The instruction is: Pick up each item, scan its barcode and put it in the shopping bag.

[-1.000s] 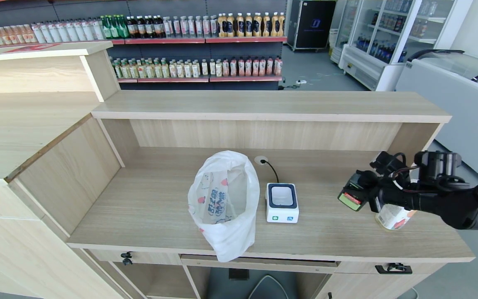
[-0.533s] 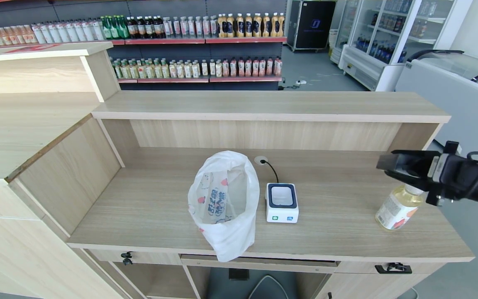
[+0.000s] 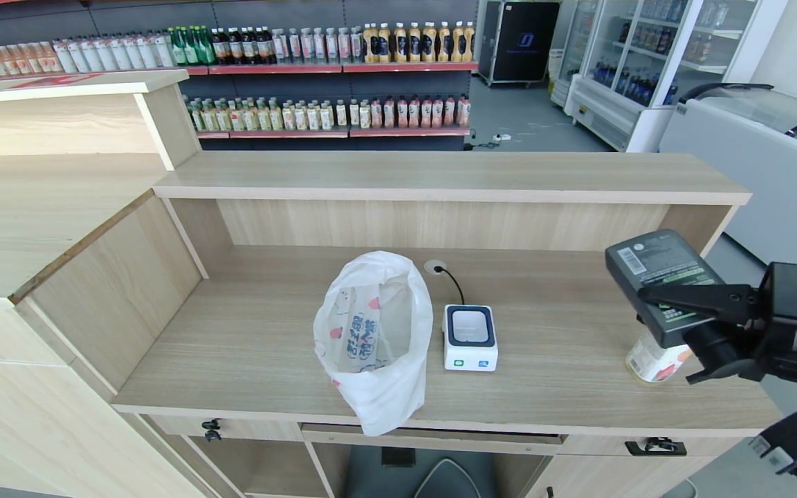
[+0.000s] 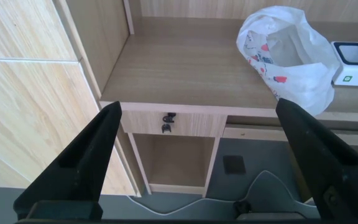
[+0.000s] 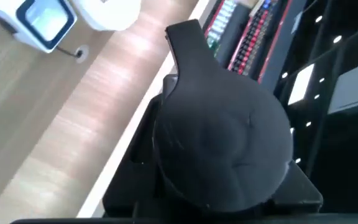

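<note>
– Below the worktop's front edge, what is logged?
– Left gripper [image 4: 199, 104] hangs low in front of the cabinet. Its fingers [image 4: 79, 168] are spread wide with nothing between them. A small black lock [image 4: 166, 122] sits on the drawer front beyond it.

– And on the pale wood-grain worktop [image 3: 564, 366] itself?
– A thin white plastic shopping bag [image 3: 374, 332] stands near the front edge, left of centre, mouth open upward. Red and blue print shows on it; cannot tell whether that is on the bag or on something inside. Just beside it, to the right, is a white box-shaped barcode scanner with a dark glass top [image 3: 470, 337], window facing up.

– Right end?
– Right gripper [image 3: 663, 336] is above the worktop's right end, fingers clamped on a dark flat rectangular pack with a white barcode label [image 3: 654, 266]. The pack is tilted, label face up, well apart from the scanner. Behind it a bottle with a white-and-red label [image 3: 647, 363] stands on the worktop, its upper part hidden by pack and gripper.

– Farther back?
– A black cable [image 3: 450, 282] runs from the scanner to a round hole [image 3: 434, 266] near the back panel. A raised wooden ledge [image 3: 440, 176] runs above that. Beyond are shop shelves lined with drink bottles [image 3: 329, 114], and glass-door coolers [image 3: 647, 55] to the right.
</note>
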`<state>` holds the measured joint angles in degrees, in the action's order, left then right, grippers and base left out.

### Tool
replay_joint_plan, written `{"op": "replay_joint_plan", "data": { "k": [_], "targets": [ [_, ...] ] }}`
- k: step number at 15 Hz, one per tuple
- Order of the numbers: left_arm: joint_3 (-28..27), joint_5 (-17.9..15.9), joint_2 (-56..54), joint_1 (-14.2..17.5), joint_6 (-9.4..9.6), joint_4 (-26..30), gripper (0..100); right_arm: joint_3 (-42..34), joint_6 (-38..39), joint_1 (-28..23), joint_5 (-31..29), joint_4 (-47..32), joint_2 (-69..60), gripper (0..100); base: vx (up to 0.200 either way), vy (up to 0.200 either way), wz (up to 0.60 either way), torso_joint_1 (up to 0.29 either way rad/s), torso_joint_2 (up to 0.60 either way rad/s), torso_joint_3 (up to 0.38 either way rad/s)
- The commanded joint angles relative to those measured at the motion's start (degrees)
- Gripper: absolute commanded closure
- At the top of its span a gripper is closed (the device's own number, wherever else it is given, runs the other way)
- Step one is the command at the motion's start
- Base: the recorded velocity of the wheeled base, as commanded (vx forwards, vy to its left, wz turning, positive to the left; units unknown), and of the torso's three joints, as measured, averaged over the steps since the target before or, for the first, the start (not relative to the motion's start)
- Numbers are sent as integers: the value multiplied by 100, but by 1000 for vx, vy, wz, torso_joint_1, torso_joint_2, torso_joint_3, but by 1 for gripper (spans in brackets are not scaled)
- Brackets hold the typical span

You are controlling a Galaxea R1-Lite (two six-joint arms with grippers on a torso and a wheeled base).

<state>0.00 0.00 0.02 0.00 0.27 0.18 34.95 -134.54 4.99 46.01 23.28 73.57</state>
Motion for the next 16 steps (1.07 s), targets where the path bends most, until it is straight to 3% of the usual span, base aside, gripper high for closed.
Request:
{"op": "replay_joint_plan", "data": {
  "k": [1,4,6,10,16],
  "targets": [
    [0,0,-2,0,0,-1,0,91,-275,1136,-22,475,-45,100,0,0,0,0,0,0],
    [0,0,-2,0,0,-1,0,82,-108,1804,-39,1785,-53,100,0,0,0,0,0,0],
    [0,0,-2,0,0,-1,0,56,-64,2147,-39,2119,-71,100,0,0,0,0,0,0],
    [0,0,-2,0,0,-1,0,-85,-64,2578,-22,2128,-194,100,0,0,0,0,0,0],
    [0,0,-2,0,0,-1,0,-551,-249,2674,181,2040,-967,100,0,0,0,0,0,0]
  ]
}}
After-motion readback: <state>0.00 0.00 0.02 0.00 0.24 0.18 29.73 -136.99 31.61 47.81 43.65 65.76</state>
